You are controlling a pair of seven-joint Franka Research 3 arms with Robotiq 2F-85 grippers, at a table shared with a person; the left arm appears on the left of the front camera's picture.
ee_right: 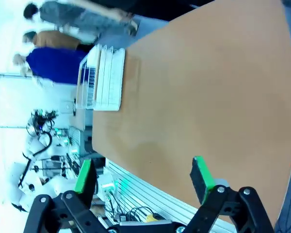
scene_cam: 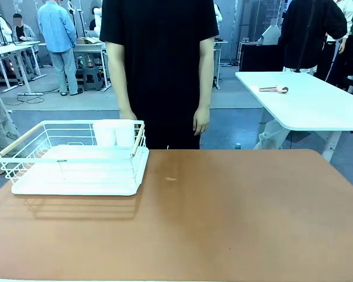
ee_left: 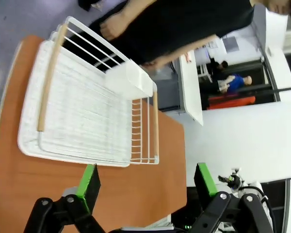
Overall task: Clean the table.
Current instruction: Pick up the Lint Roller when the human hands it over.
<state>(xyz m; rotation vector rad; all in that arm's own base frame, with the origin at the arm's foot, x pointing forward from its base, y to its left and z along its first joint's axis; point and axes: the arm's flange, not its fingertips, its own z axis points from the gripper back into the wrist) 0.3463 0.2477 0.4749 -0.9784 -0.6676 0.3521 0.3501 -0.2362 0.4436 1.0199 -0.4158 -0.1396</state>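
Reddish-brown table [scene_cam: 235, 217] ahead of both, left gripper [ee_left: 145, 170] spread wide, empty, right gripper [ee_right: 141, 162] spread wide, empty

The surface [scene_cam: 235, 223] is a plain, matte reddish-brown, with one small pale fleck [scene_cam: 171, 179] near its middle. At its far left corner the wire rack [scene_cam: 70, 176] is white, its two handles [scene_cam: 139, 141] pale wood. The person's shirt [scene_cam: 159, 59] is black. The left end effector [ee_left: 146, 179] and the right end effector [ee_right: 143, 175] are black with bright green pads [ee_left: 89, 180].
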